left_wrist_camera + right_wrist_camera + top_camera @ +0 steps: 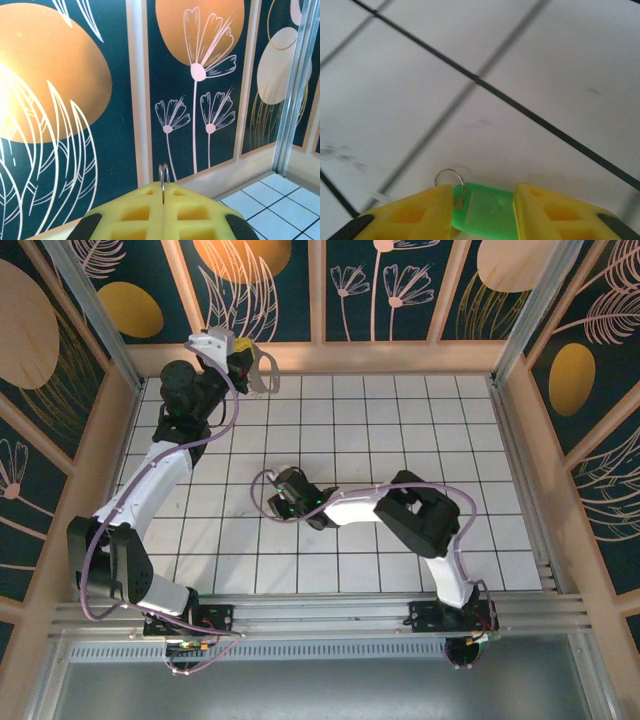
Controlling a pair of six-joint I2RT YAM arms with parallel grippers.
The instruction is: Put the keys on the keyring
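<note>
High at the back left, my left gripper (243, 362) (163, 189) is shut on the keyring (266, 375), a pale wire loop. In the left wrist view a thin double wire of the keyring (163, 172) sticks up from the seam between the pressed yellow pads. My right gripper (279, 496) (484, 192) is low over the middle of the tiled floor. Its yellow fingers (420, 210) stand on either side of a bright green key tag (490, 212) that fills the gap between them. A small silvery split ring (451, 181) hangs on the tag's left end. No key blades are in view.
White tiled floor (400, 420) with dark grout lines stretches to the right and back. Painted wall panels (70, 100) and a wooden ledge stand close behind the left gripper. An aluminium post (295, 85) rises at its right. A purple cable (262, 480) loops beside the right gripper.
</note>
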